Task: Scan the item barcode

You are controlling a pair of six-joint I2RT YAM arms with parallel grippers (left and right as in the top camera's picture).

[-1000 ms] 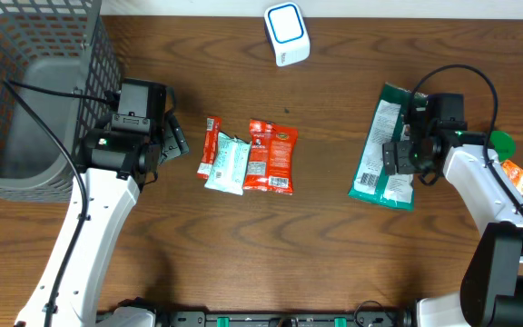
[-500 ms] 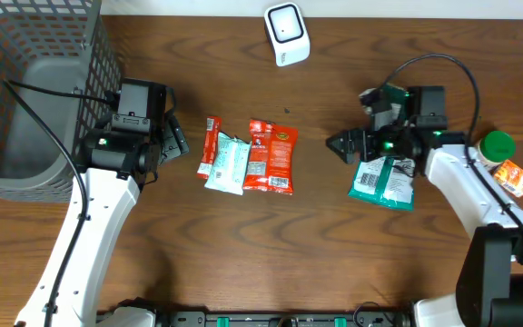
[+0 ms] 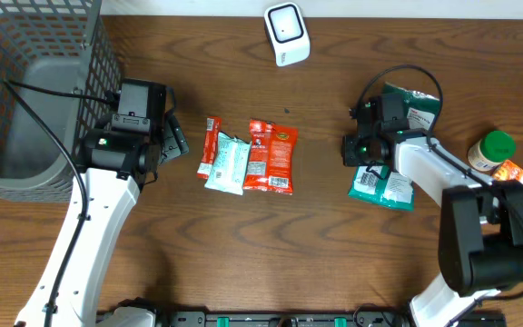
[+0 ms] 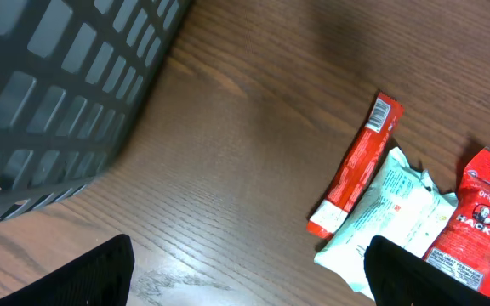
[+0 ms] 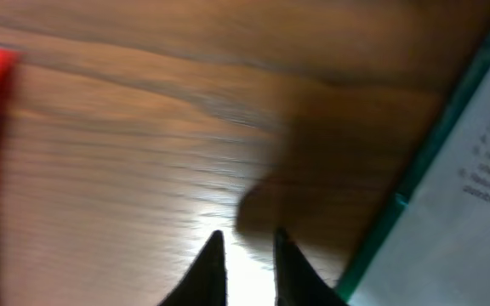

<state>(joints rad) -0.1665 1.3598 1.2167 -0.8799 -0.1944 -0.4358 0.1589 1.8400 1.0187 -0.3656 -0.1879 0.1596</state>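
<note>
Two arms share a wooden tabletop. The right gripper, its jaws drawn almost together and grasping nothing, hangs over bare wood just beside the left edge of a green bag. The bag lies flat toward the tabletop's right edge, its white printed panel facing up, and the right arm crosses over its middle. The right wrist view is blurred, though it shows the narrow gap between the jaws to be empty.

A white scanner stands at the middle of the far edge, well apart from the bag.

Three items lie side by side at the tabletop's centre: a red stick, a white pack that overlaps it, and a red pouch against the pack's right side.

The left gripper, jaws spread wide and empty, sits just left of the stick.

A dark mesh basket fills the far left corner, behind the left arm.

Near the right edge, a green-capped bottle stands just beside an orange sachet, both to the right of the bag.
</note>
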